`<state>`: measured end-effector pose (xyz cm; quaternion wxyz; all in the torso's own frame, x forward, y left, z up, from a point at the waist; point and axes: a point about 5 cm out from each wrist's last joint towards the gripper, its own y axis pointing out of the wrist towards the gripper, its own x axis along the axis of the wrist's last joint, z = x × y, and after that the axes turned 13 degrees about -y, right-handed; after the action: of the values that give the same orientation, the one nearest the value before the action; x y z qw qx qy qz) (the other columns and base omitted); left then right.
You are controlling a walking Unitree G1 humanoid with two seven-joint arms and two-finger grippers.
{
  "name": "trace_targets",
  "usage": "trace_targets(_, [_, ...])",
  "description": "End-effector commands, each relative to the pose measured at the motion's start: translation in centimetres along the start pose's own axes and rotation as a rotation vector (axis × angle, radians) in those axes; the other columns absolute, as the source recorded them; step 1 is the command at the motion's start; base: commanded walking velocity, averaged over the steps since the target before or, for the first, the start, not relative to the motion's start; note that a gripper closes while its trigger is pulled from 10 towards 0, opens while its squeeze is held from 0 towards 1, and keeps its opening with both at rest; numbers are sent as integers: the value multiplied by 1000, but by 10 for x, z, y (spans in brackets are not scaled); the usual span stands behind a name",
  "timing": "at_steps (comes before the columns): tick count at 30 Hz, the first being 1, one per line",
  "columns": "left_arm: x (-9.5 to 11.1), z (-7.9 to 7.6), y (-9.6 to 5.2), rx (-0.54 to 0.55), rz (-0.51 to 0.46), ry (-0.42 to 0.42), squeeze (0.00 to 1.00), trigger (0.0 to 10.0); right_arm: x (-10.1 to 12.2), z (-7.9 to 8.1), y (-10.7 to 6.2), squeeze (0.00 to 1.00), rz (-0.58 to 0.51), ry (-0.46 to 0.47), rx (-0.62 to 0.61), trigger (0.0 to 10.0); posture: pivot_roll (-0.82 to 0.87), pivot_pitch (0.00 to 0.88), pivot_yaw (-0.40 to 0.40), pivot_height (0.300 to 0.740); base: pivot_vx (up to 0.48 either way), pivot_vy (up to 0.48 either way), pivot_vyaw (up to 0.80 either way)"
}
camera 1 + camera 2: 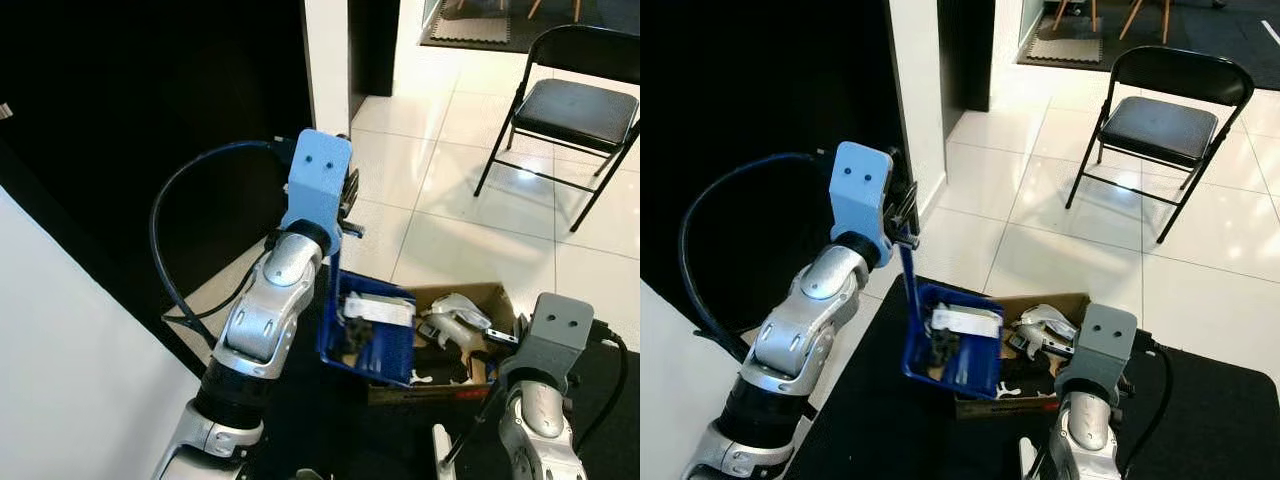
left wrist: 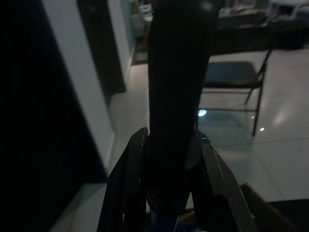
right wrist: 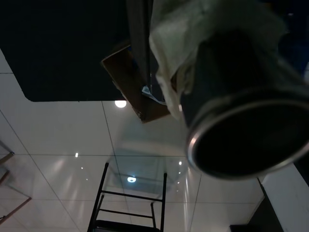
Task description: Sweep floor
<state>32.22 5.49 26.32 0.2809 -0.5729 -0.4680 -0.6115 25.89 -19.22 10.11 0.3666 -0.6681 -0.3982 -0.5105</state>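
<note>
My left gripper (image 1: 347, 200) is raised and shut on the thin handle of a blue dustpan (image 1: 368, 328). In the left wrist view both fingers (image 2: 120, 193) clamp that dark handle (image 2: 176, 87). The dustpan hangs tilted over an open cardboard box (image 1: 495, 298), with paper scraps and dark debris in it. The box holds crumpled white and grey trash (image 1: 455, 318). My right gripper (image 1: 515, 340) is held high above the box's level, shut on a broom handle (image 1: 470, 430) that slants down. In the right wrist view that handle is a dark tube with a metal ring (image 3: 241, 125) and white plastic wrap.
A black folding chair (image 1: 575, 110) stands on the glossy white tiles (image 1: 470, 240) beyond the box. The box rests on a black mat (image 1: 1210, 410). A white pillar (image 1: 325, 60) and a dark wall rise on the left, and a white panel (image 1: 60, 350) lies near left.
</note>
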Motion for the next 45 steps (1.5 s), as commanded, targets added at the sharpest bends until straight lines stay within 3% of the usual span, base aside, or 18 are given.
trace_targets(1, [29,-18,0,-78,-128,-16,0,10000,-3,3,-2,0,6,-1,3,10000,-45,145,97,740,0,0,0])
trace_targets(10, [48,-42,2,-186,-197,-40,0,10000,-4,4,-2,0,9,-1,6,10000,-42,145,97,740,0,0,0])
trace_targets(15, [56,-60,3,-271,-258,23,0,10000,-5,5,-2,0,11,-1,7,10000,-43,145,100,740,0,0,0])
trace_targets(28, [62,-77,9,-344,-371,179,0,10000,-7,5,-3,0,15,4,-4,10000,-49,144,115,740,0,0,0])
trace_targets(45, [67,-76,18,-228,-502,324,0,10000,-7,6,-3,0,15,5,-3,10000,-50,145,115,740,0,0,0])
